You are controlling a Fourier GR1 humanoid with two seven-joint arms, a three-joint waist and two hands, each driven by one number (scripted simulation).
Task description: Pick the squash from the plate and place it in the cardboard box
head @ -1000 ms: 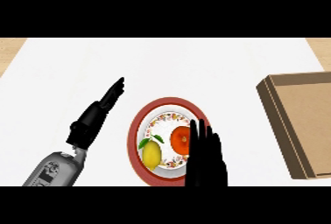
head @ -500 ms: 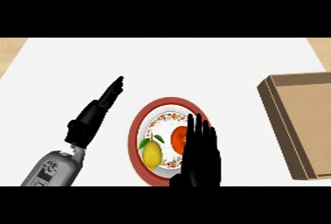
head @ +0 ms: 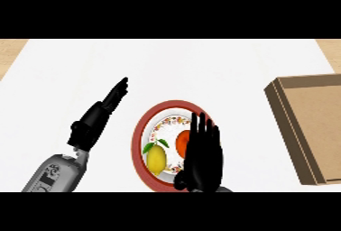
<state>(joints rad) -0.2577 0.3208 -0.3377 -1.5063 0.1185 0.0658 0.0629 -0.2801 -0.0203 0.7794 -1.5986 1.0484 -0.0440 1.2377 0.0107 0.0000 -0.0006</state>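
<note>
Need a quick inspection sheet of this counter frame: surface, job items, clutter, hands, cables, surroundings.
Surface: white counter top, bare around the items.
Job's things: red-rimmed patterned plate at centre; on it an orange round item, presumably the squash, partly hidden by the right hand; open cardboard box at the right edge, what shows of its inside is bare.
Clutter: yellow lemon with green leaf on the plate, left of the orange item.
Hands: right hand over the plate, fingers straight, holding nothing; left hand left of the plate, fingers straight, off the items.
Cables: nothing seen.
Surroundings: tan surface beyond the counter's far corners.
</note>
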